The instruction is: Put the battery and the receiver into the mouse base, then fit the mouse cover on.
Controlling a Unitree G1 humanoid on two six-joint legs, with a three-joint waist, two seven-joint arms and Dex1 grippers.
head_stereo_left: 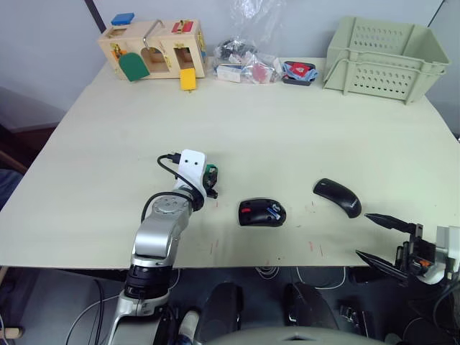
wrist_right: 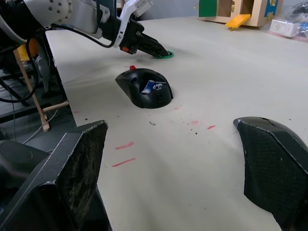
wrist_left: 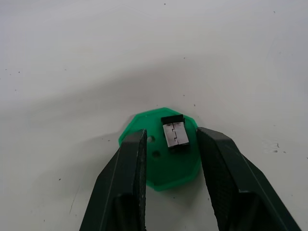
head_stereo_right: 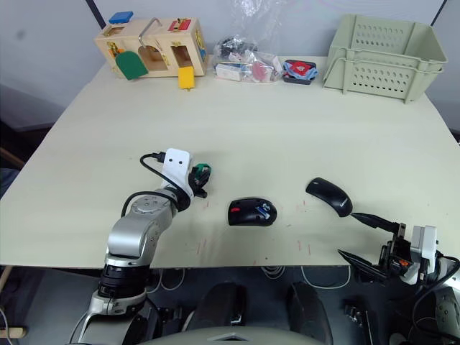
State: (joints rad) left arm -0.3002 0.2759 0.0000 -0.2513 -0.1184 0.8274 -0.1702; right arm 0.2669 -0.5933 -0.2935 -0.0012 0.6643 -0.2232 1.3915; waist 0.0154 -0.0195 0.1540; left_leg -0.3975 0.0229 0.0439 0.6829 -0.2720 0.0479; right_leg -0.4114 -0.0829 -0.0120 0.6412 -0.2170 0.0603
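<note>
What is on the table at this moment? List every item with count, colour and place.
Table: one, pale cream.
Mouse base: one, black with red patch, near front edge, centre.
Battery: one, white and blue, lying in the mouse base.
Mouse cover: one, black, beside the base toward the robot's right.
Green disc: one, left of the base.
Receiver: one, silver with a black end, on the disc.
Wooden latch box: one, far left.
Plastic bags: several, clear, far centre.
Crate: one, pale green, far right.
Left gripper: open, straddling the receiver.
Right gripper: open, off the front right edge.

Head cameras look down over the table (head_stereo_left: 287,136); wrist cameras sit close, low, only the right one showing the mouse base (wrist_right: 144,89)
</note>
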